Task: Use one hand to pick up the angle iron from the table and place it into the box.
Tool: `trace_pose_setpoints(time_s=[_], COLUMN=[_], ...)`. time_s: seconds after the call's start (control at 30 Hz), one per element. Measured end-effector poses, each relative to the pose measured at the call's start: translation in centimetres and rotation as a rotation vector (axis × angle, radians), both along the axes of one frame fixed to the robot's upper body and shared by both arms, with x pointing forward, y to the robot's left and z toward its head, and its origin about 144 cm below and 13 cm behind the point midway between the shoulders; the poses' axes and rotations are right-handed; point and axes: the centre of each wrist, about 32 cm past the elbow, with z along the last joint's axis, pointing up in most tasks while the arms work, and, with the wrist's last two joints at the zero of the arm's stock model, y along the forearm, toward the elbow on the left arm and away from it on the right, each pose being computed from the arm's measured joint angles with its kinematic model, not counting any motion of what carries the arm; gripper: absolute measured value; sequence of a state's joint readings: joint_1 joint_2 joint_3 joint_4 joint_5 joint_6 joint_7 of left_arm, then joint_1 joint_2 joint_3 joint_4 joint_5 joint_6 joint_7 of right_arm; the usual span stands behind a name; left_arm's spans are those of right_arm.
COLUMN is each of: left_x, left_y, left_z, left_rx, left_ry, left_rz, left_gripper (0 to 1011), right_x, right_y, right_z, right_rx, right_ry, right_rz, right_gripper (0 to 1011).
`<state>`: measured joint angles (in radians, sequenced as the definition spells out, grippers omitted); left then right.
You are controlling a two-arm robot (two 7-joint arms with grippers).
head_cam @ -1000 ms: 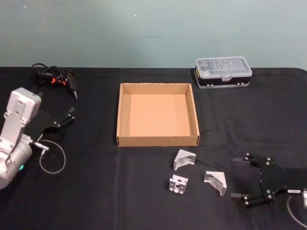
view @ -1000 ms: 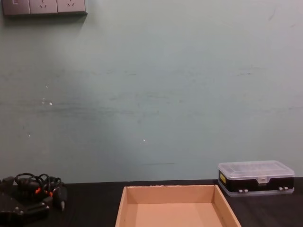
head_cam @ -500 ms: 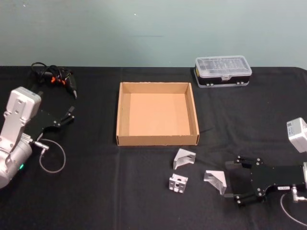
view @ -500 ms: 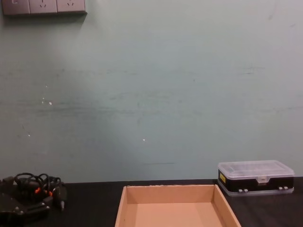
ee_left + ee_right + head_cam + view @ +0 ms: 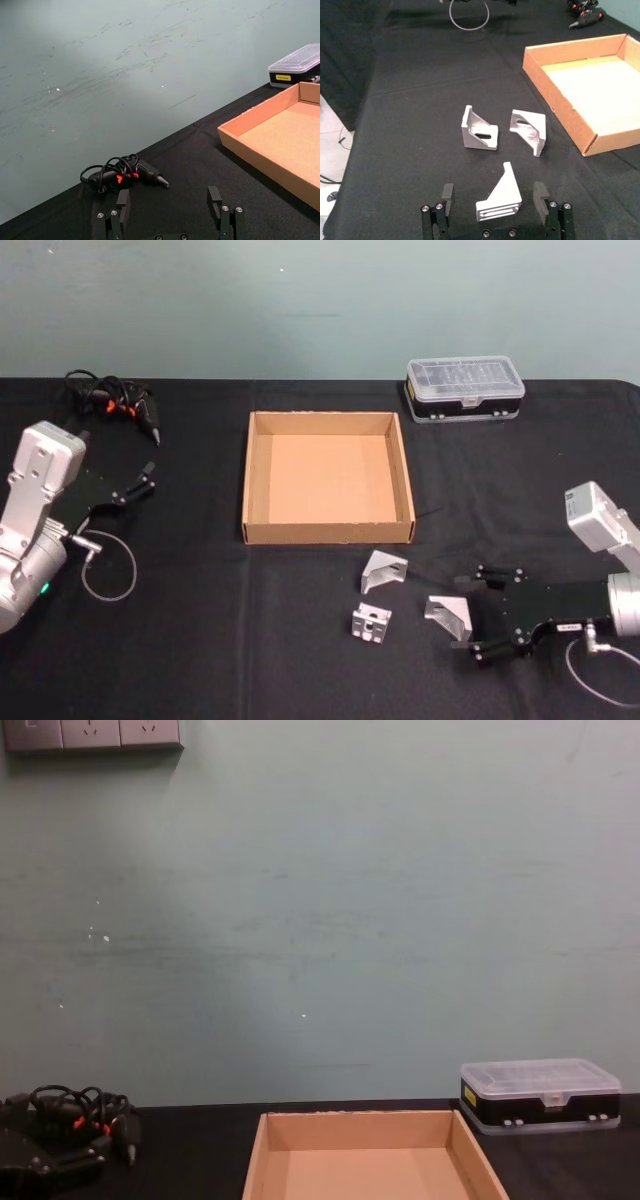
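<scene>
bearing box [image 5: 326,533], black table [image 5: 200,660]; teal wall [image 5: 320,300] behind

Low box [image 5: 328,533] open on top — two brackets, smaller bracket [image 5: 371,623] lie before front wall; table [image 5: 200,640] open both sides.

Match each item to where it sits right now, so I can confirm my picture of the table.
Items:
1. box
2. clear-lidded case
3. right gripper
4. left gripper

Places:
A. left side, near the corded tool
B. jaws open either side of the rightmost bracket
C. far side, right of the box
D. middle of the table, beyond three brackets

Pairs: 1-D, 2-C, 3-B, 4-A
</scene>
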<state>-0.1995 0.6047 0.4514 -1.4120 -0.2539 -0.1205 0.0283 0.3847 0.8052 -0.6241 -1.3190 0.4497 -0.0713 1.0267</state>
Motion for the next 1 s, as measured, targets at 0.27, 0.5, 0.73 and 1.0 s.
trace_pose_setpoints(time_s=[0.27,0.5,0.73,1.0], left_x=[0.00,0.00,0.00,0.00], left_y=[0.00,0.00,0.00,0.00], left_z=[0.00,0.00,0.00,0.00], left_rx=[0.000,0.000,0.000,0.000], left_ry=[0.000,0.000,0.000,0.000], left_rz=[0.000,0.000,0.000,0.000], left_gripper=[1011,1011,1012,1011], right_x=[0.40,0.49,0.50,0.50], right_y=[0.29,0.37,0.38,0.38], right_z=[-0.49,-0.69,-0.71,-0.67], right_rx=[-0.014,-0.014,-0.013,-0.012], right_ry=[0.019,0.022,0.022,0.020], right_rz=[-0.012,-0.016,-0.017,-0.016], right_gripper=[1004,1004,1004,908])
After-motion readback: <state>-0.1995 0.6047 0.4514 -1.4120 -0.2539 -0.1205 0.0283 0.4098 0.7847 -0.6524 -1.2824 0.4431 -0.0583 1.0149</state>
